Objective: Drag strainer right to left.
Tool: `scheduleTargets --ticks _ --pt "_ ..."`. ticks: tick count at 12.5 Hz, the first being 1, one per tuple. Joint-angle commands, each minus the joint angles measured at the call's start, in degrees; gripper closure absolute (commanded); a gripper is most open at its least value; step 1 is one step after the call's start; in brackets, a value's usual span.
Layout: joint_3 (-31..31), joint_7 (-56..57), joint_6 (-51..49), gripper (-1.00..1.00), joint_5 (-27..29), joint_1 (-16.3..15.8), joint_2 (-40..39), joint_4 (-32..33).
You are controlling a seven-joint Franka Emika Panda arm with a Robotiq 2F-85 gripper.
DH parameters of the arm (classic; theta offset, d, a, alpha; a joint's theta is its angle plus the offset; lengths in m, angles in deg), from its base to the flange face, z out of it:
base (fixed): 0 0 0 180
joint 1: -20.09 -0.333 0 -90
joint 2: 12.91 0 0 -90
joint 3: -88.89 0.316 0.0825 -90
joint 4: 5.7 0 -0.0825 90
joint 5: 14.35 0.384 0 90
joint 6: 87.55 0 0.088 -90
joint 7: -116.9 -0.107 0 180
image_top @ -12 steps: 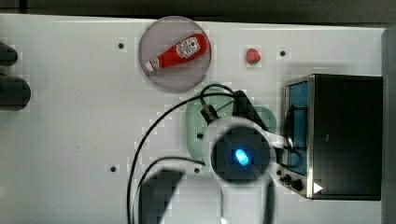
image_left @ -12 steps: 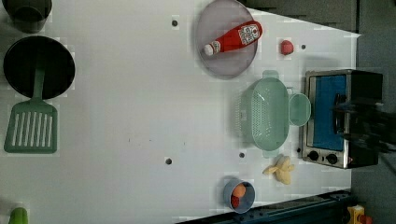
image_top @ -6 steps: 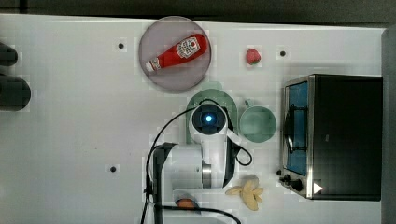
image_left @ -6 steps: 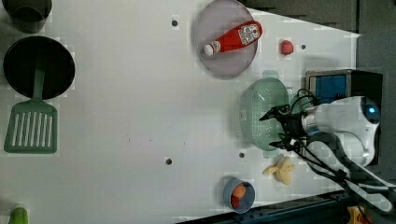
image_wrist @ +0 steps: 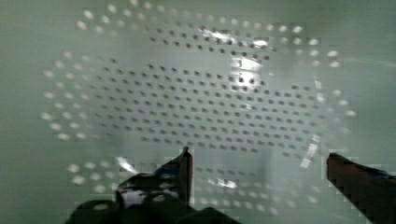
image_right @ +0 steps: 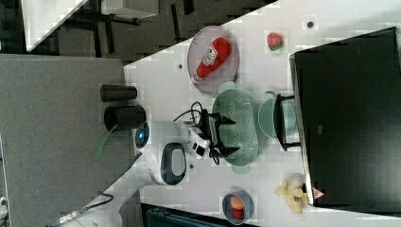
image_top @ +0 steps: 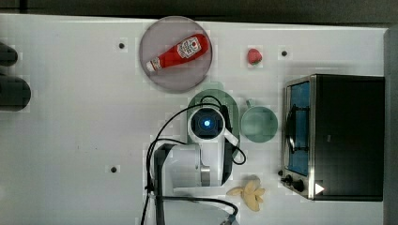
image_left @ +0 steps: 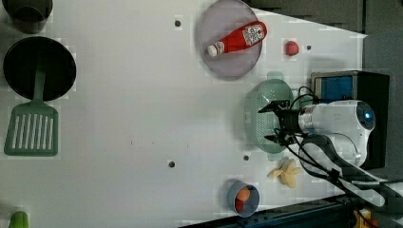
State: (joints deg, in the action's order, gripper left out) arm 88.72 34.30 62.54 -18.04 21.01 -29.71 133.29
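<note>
The strainer [image_left: 257,117] is a pale mint-green oval basket with a grid of small holes, lying between the grey plate and the toaster oven. My gripper [image_left: 264,124] is open, with both black fingers reaching down into the bowl. In the right view the gripper [image_right: 232,135] stands over the strainer [image_right: 241,106] near its middle. The wrist view has the holed bottom of the strainer [image_wrist: 196,93] close up, with the gripper [image_wrist: 259,156] spread wide and nothing between the fingers. From the top, my wrist covers most of the strainer [image_top: 212,95].
A round green mug [image_top: 259,124] sits right beside the strainer, with the toaster oven [image_top: 335,136] behind it. The plate [image_top: 164,79] holds a ketchup bottle [image_top: 178,52]. Also here are a strawberry [image_top: 254,56], a banana [image_top: 248,192], a blue bowl [image_left: 243,198], a black pan [image_left: 38,69] and a spatula [image_left: 31,128].
My arm has come down over the strainer, its fingers down inside the bowl. The gripper stayed open. The strainer has not moved.
</note>
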Motion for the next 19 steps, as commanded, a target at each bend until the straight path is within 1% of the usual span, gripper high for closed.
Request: scheduleTargets --ticks 1,3,9,13,16,17,19 --pt "0.9 -6.7 3.5 -1.0 1.3 -1.4 -2.8 -0.5" --pt "1.7 -9.6 4.2 -1.0 1.3 -2.1 -3.6 -0.6" --pt "3.1 -10.0 4.1 -1.0 1.7 -3.7 -4.3 -0.7" --pt "5.5 -10.0 3.8 -1.0 8.2 -5.7 -4.9 -1.1" --pt "7.5 -10.1 3.7 -1.0 11.9 -7.8 -5.0 -1.5" --pt "8.2 -10.3 3.5 -1.0 12.7 -8.7 -5.1 -2.0" --pt "9.1 -14.9 2.8 -1.0 13.2 -10.9 -5.3 -2.9"
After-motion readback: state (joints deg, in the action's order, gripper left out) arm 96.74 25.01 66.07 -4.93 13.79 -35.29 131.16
